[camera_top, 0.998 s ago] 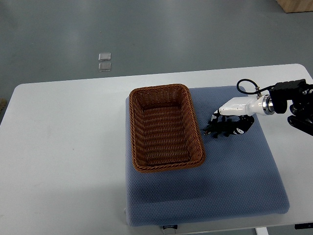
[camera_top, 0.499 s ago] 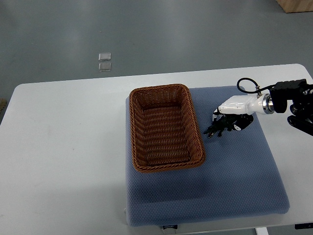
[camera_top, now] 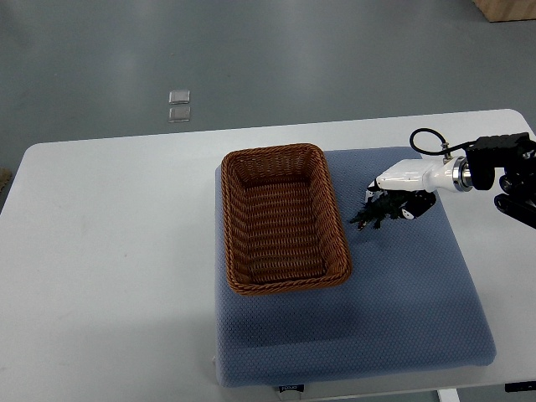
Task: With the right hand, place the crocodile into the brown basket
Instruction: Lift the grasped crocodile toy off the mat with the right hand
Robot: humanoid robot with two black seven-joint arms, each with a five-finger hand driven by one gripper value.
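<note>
1. Over at the right edge, there's the right arm (camera_top: 502,163): a blocky black housing, matte, built up in hard-edged, stepped sections.
2. Look at the wrist: a bright silver metal ring (camera_top: 457,176) divides the black forearm from the hand.
3. The right hand (camera_top: 406,191) wears a smooth, glossy white shell across its back.
4. Underneath, the fingers (camera_top: 419,208) are black, with small white patches showing.
5. And a thin black cable (camera_top: 423,130) makes a rounded loop above the wrist.
</note>
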